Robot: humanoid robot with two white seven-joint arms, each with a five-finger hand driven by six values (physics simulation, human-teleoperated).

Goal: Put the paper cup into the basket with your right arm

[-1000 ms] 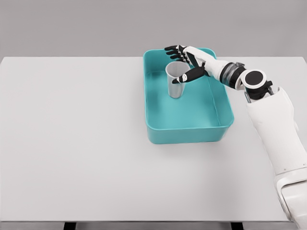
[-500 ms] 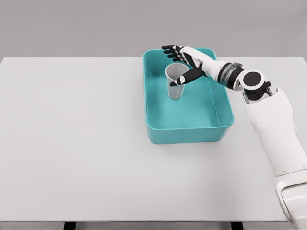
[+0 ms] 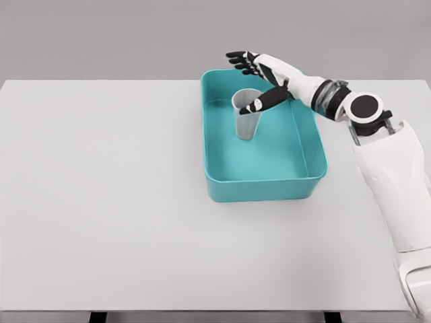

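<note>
A wide white table (image 3: 121, 202) fills most of the view, its top plain and matte. Its far edge runs straight across the upper part of the scene, and its near edge runs along the bottom. Behind the table's far edge stands a flat grey wall (image 3: 108, 37), bare and evenly lit. Below the table's near edge, two short dark legs (image 3: 98, 317) show, one toward each side.

Basket (image 3: 222, 185) walls ring the upright paper cup (image 3: 247, 124); only the way above lies open.
</note>
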